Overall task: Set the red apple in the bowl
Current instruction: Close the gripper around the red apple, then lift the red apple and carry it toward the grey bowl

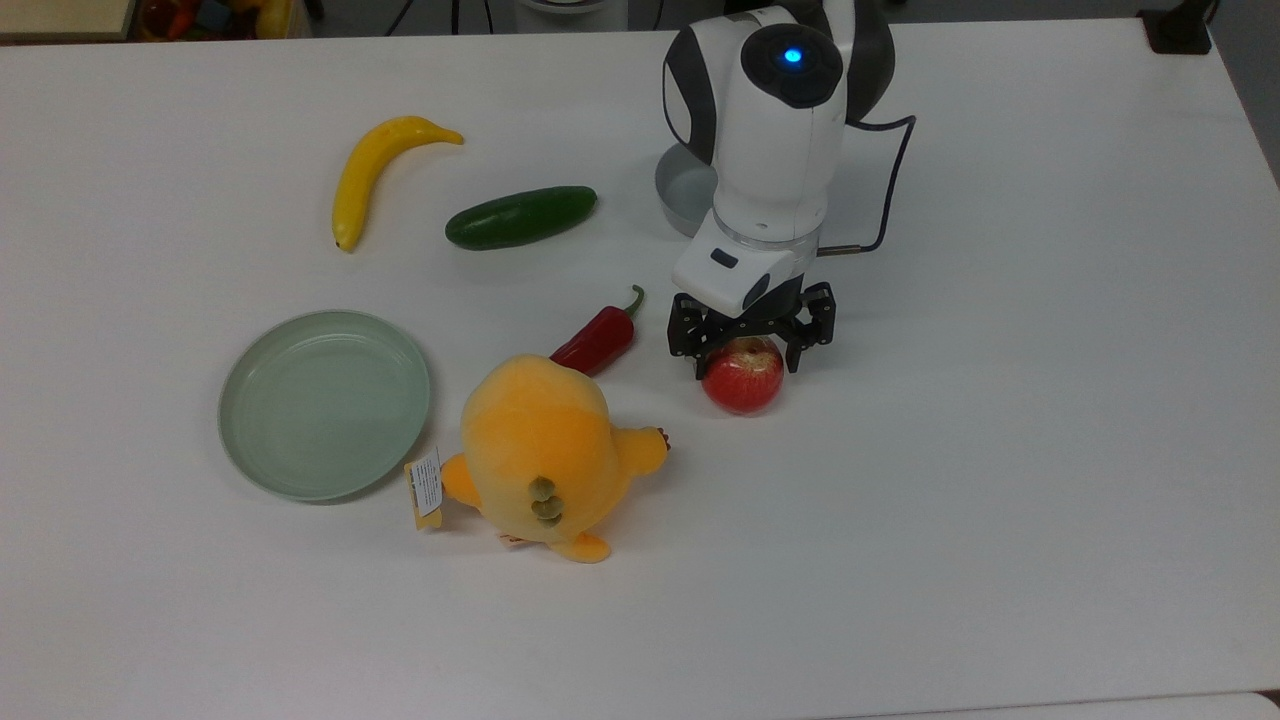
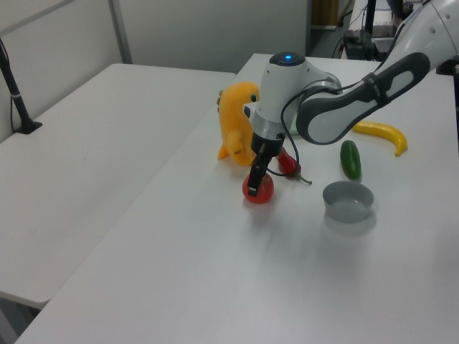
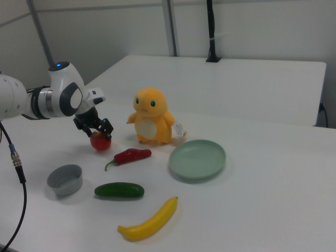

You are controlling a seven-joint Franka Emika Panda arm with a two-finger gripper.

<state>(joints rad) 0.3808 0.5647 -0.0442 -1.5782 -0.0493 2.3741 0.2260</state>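
The red apple sits on the white bench, and the gripper is lowered over its top, its black fingers spread wide so that one stands on each side of the fruit in the top view. The fingers reach down about to the apple's upper half; they look close to its sides but, as far as the top view shows, are not pressed against it, and the apple rests on the bench rather than being held. In the left view the gripper comes down over the apple from above, one finger crossing in front of the fruit. In the right view the apple lies just under the gripper. The grey bowl stands on the bench beyond the arm in the top view, partly hidden by the white arm; in the left view the bowl is well apart from the apple, to the left view's right. A red chili pepper lies just beside the apple on the top view's left, with an orange plush toy near it, a pale green plate further left, and a cucumber and a banana further back.
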